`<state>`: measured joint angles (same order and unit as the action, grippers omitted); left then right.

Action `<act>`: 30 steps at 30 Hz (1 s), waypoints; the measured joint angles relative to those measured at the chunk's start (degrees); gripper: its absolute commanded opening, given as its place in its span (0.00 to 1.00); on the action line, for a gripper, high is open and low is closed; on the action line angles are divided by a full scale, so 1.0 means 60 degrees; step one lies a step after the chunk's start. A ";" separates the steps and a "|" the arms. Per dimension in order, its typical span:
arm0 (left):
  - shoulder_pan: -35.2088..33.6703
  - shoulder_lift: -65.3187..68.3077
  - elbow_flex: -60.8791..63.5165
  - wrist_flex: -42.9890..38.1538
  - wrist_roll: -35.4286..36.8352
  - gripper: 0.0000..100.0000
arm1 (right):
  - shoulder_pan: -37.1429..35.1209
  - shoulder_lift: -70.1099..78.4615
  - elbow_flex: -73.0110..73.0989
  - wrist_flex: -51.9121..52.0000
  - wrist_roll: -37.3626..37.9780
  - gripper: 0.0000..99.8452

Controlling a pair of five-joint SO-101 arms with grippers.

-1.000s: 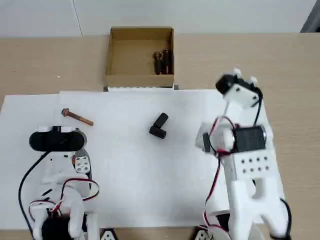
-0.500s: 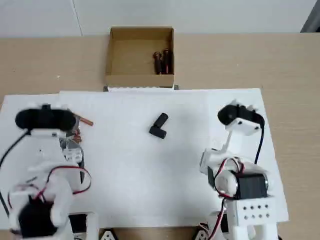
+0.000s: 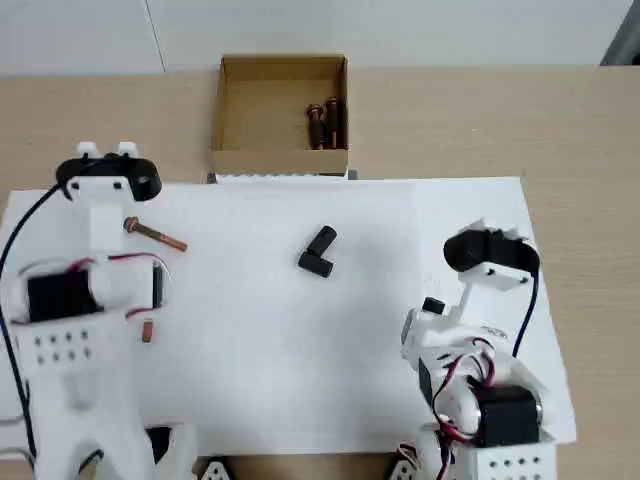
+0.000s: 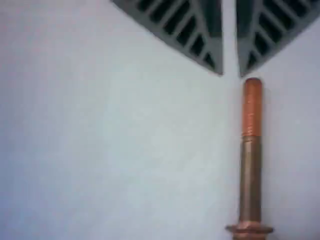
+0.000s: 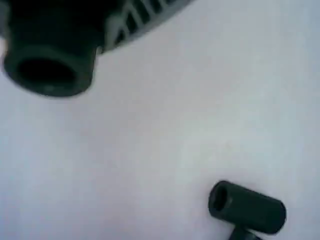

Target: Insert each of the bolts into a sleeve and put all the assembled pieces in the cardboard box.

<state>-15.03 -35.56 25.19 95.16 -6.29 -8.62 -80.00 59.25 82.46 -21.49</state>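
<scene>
Hovering over the bolt: left gripper (image 4: 231, 72) hangs right at the threaded tip of the bolt (image 4: 250, 160), with the shank running away from it in line with the gap.
Left pincer: parted by a narrow slit only, with nothing in it.
Bolt: flat on the white sheet (image 3: 300, 380), on the left arm's side, well apart from everything else, not yet picked up.
Right pincer: right gripper (image 3: 430, 312) looks clamped on the held sleeve (image 5: 50, 67), its bore open to the camera, low over the sheet on the right.
Loose sleeves: two loose sleeves (image 3: 318, 251) touch each other mid-sheet, between the arms.
Box: cardboard box (image 3: 215, 110) sits beyond the sheet, with assembled pieces (image 3: 326, 122) by its right wall.
Danger one: that slit looks too tight for the shank. Come down like this and the jaws land on top and shove the bolt along.
Danger two: it's round, so any nudge could roll it off line.
Danger three: a pinch at the very tip leaves the heavy head hanging, so the bolt may droop and miss the bore.
</scene>
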 measured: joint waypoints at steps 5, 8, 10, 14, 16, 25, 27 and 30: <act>-0.0659 0.1582 -0.0352 0.0322 -0.0982 0.01 | 0.0044 -0.0674 0.0440 0.0000 0.0234 0.00; -0.0674 0.2286 -0.0381 0.0527 -0.1495 0.01 | 0.0029 -0.1172 0.0718 -0.0132 0.0498 0.00; -0.0718 0.2667 -0.0381 0.0542 -0.1524 0.01 | 0.0029 -0.1509 0.0879 -0.0176 0.0645 0.00; -0.0718 0.3355 -0.0381 0.0542 -0.1802 0.01 | 0.0029 -0.2139 0.1070 -0.0176 0.0821 0.00; -0.0718 0.3751 -0.0381 0.0454 -0.1919 0.05 | 0.0029 -0.2330 0.1055 -0.0176 0.0835 0.00; -0.0733 0.4542 -0.0952 0.0161 -0.2125 0.12 | 0.0015 -0.2315 0.1055 -0.0176 0.0835 0.00; -0.0733 0.4557 -0.1128 0.0059 -0.2125 0.13 | 0.0015 -0.2315 0.1055 -0.0176 0.0835 0.00; -0.0733 0.4557 -0.1187 -0.0176 -0.2125 0.13 | 0.0015 -0.2315 0.1055 -0.0176 0.0835 0.00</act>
<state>-19.43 -8.22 18.07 94.11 -19.03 -8.53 -93.89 65.58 81.41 -16.48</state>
